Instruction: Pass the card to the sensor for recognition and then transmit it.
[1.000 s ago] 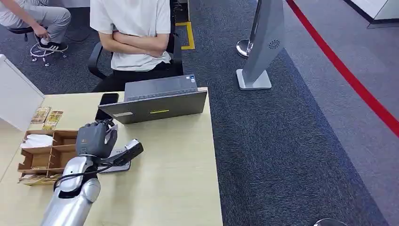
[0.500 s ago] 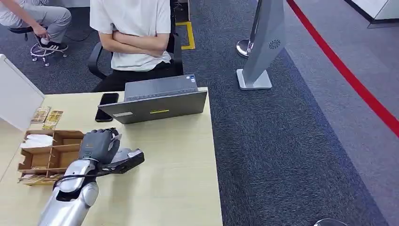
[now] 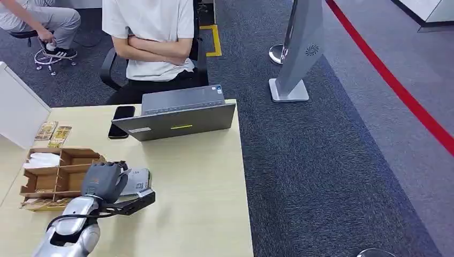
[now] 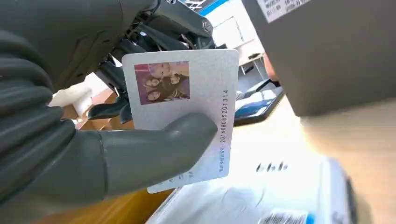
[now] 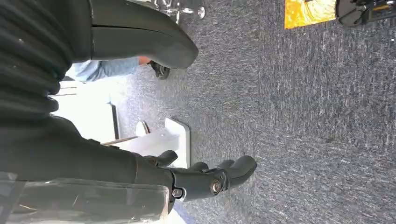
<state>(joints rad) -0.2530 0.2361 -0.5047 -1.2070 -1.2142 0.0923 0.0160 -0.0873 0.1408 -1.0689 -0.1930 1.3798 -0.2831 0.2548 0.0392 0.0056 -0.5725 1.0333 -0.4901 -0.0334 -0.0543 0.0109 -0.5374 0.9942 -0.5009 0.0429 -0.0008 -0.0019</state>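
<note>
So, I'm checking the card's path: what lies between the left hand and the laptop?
In the head view, just bare tabletop between the left hand, holding the card, and the laptop.

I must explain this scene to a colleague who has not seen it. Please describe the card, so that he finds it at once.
On the wooden desk, in front of the grey laptop, the left hand holds the card under its thumb. It is white, with a small photo in one corner and a printed number along one edge.
</note>
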